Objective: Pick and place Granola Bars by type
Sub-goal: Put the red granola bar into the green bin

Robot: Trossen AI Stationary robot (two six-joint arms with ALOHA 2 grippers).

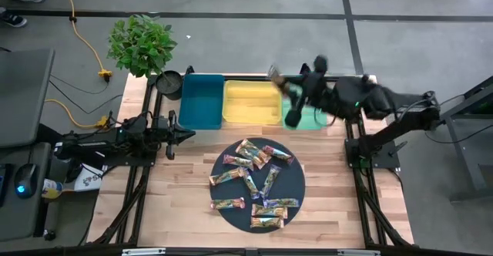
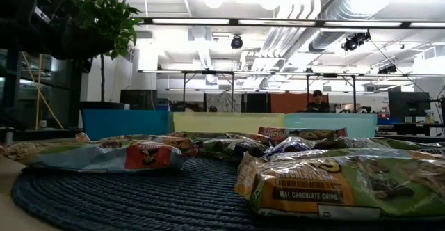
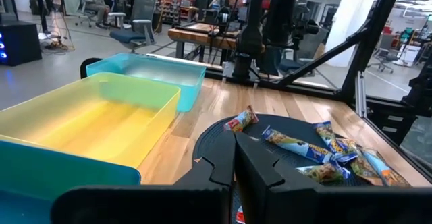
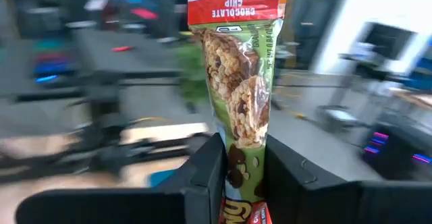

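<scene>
- Parked at the wooden surface's left edge beside the long teal plastic bin [image 1: 201, 100]: left end effector [image 1: 185, 135], fingers closed with nothing between them, out of the working arm's way.
- Heaped at centre on the round dark woven mat [image 1: 296, 186]: about 12 glossy wrapped granola bars [image 1: 254, 183], unsorted, within reach of either arm.
- Raised over the long yellow [image 1: 251, 102] and green [image 1: 312, 119] plastic bins: right end effector [image 4: 241, 173], clamped narrow on 1 green-and-red chocolate chip granola bar [image 4: 237, 89], gripped by its lower end and upright, probably for a drop by type.

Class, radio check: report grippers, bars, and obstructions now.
Right gripper shut on granola bar, above the green bin. Left gripper shut, idle beside mat. Remaining bars on mat. No obstruction seen.
</scene>
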